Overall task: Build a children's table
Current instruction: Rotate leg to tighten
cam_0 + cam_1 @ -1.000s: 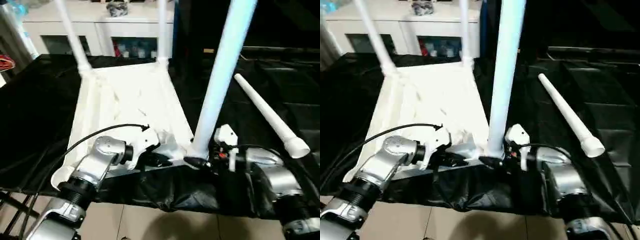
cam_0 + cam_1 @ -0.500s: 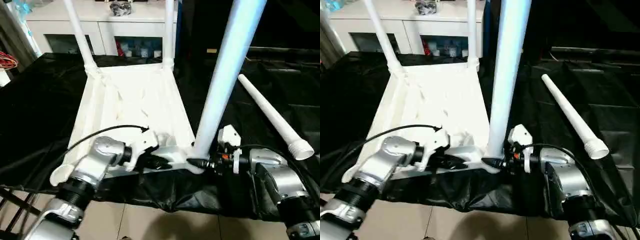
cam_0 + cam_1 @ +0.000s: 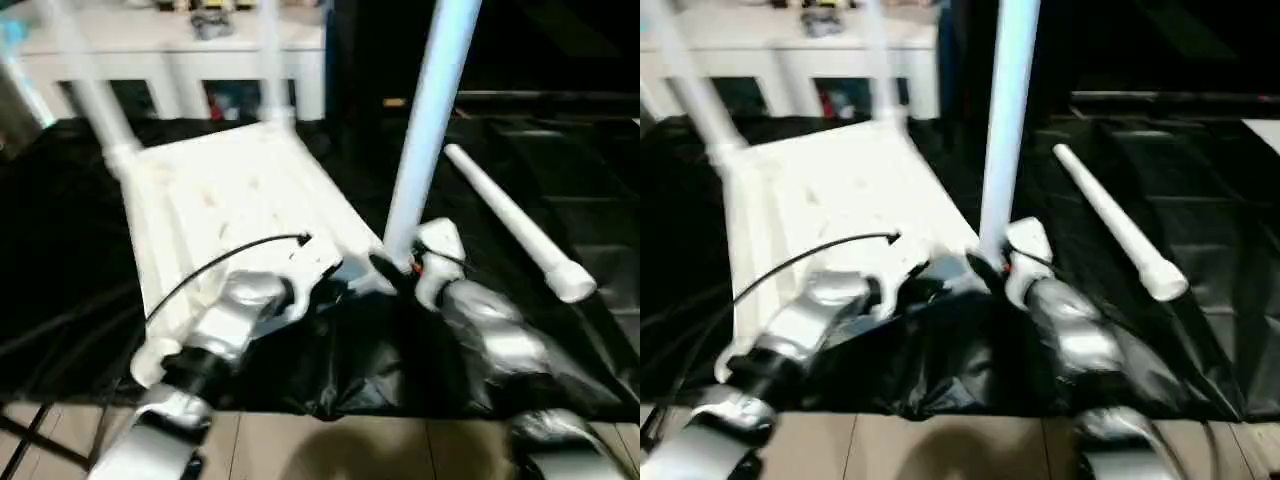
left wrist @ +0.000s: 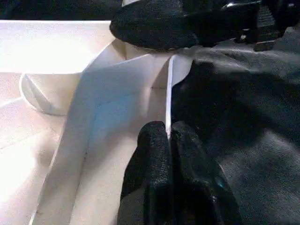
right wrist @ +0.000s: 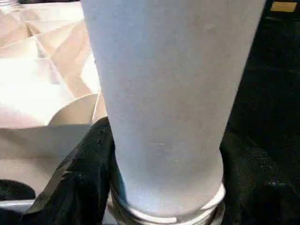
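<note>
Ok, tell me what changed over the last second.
The near right corner of the tabletop, with its upright leg, seems to have swung away from the robot, though the camera moved too. The left hand still pinches the rim, right hand still grips the leg; the loose leg lies unmoved.

Head views smearing with motion blur, white ribbed plastic tabletop [image 3: 230, 200] glaring overexposed, black drape [image 3: 560, 160] sinking into darkness, wrist views staying sharper.

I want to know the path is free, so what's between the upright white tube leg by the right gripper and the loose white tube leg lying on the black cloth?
Bare black cloth, seen in both eye views, separates the upright white tubular leg from the loose white tubular leg.
</note>
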